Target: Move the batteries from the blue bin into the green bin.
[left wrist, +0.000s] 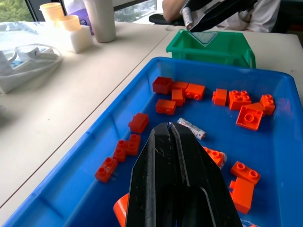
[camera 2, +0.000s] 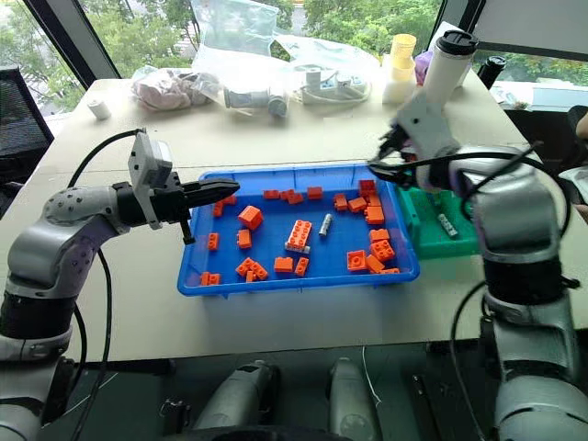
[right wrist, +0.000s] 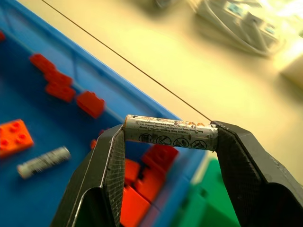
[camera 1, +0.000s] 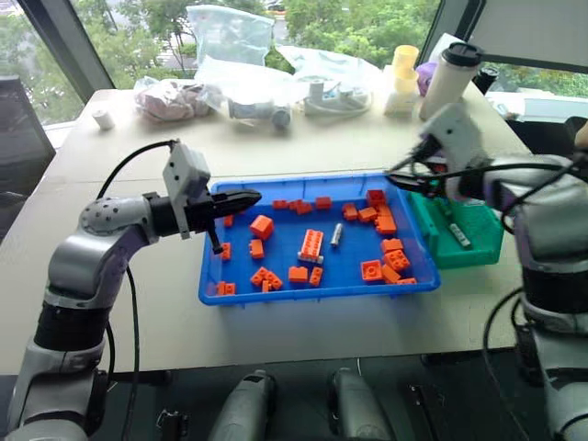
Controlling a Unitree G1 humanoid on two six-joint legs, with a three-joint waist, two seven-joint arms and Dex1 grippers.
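Above the far right corner of the blue bin [camera 1: 276, 289], the right gripper [right wrist: 168, 135] is clamped on a battery [right wrist: 171, 132] end to end, just short of the green bin [camera 1: 478, 241]. Best to carry it over the green walls and release low, since an endwise pinch may slip. Another battery [camera 1: 336, 234] lies among the orange bricks [camera 1: 310, 244]; one battery [camera 1: 458, 236] already rests in green. The left gripper [left wrist: 169, 128] hovers over the tray, fingers together.
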